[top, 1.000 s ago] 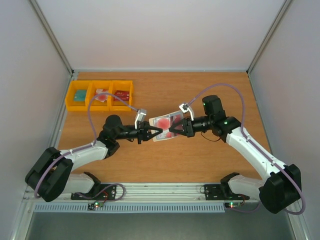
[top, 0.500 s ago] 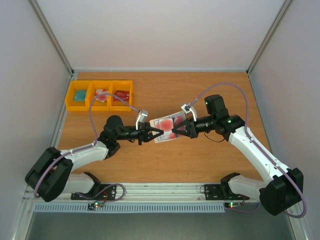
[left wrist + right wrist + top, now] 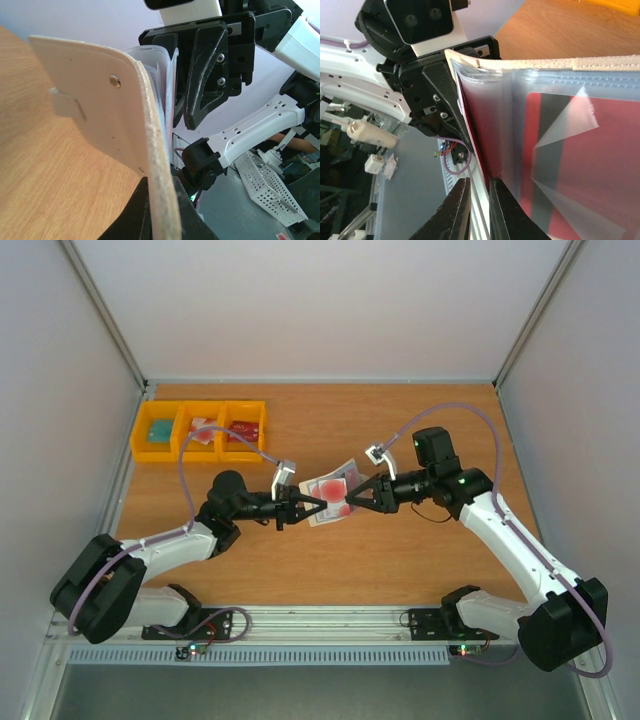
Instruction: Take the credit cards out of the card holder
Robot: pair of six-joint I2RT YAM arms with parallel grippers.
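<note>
My left gripper holds the card holder [image 3: 331,493] above the table's middle. In the left wrist view its cream-beige outside [image 3: 100,105] with the snap tab [image 3: 65,102] faces me. My left gripper [image 3: 303,507] [image 3: 162,215] is shut on the holder's near edge. The right wrist view shows clear pockets [image 3: 560,125] with red cards inside. My right gripper [image 3: 356,500] [image 3: 479,210] is nearly closed on the thin edge of a whitish-red credit card [image 3: 479,125] at the holder's open side. Its black fingers [image 3: 202,75] show behind the holder in the left wrist view.
Three joined yellow bins [image 3: 200,430] stand at the back left, with small cards lying in them. White walls enclose the wooden table [image 3: 420,560]. A metal rail [image 3: 330,620] runs along the near edge between the arm bases.
My right gripper has drawn slightly right and back. The holder's right side has lifted and tilted up. My left gripper has stayed in place, still holding the holder.
</note>
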